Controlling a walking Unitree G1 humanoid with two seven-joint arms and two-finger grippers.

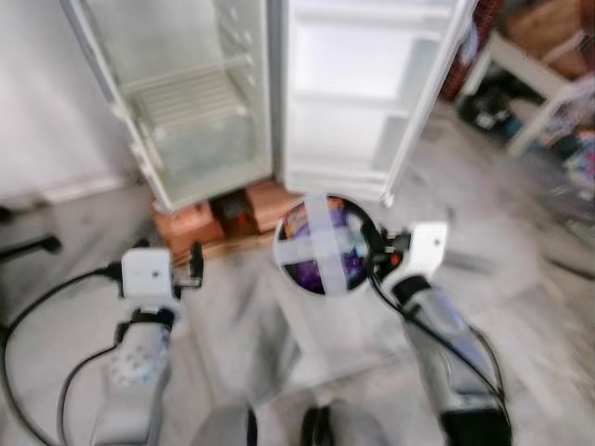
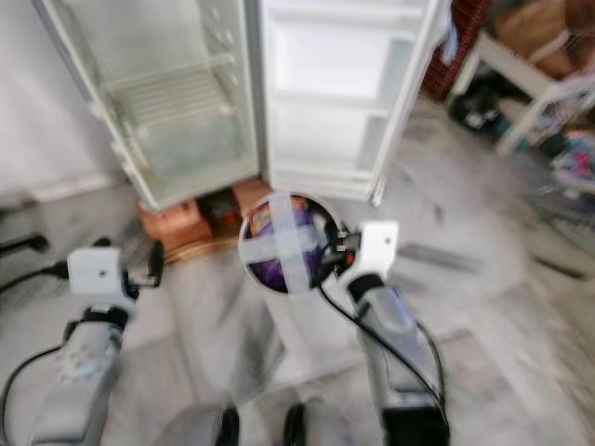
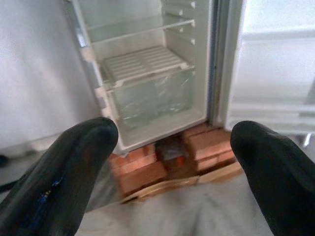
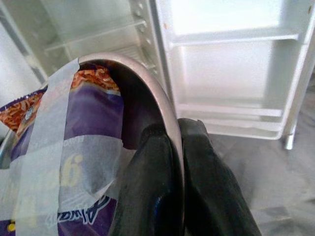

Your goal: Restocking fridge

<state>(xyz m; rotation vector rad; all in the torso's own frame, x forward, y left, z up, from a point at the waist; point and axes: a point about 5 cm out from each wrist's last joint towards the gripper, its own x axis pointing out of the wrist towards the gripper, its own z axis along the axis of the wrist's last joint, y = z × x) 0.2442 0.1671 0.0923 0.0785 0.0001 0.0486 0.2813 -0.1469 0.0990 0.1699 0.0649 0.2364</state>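
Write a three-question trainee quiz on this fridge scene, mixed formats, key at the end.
1. True or false: the fridge door stands open.
2. What does the right gripper hold? A) a bottle B) a metal bowl with a purple packet taped inside C) nothing
3. Fill in: the fridge rests on red ____.

Key: 1 true. 2 B, jaws clamped on the bowl's rim. 3 bricks. The left gripper has its jaws open and holds nothing.
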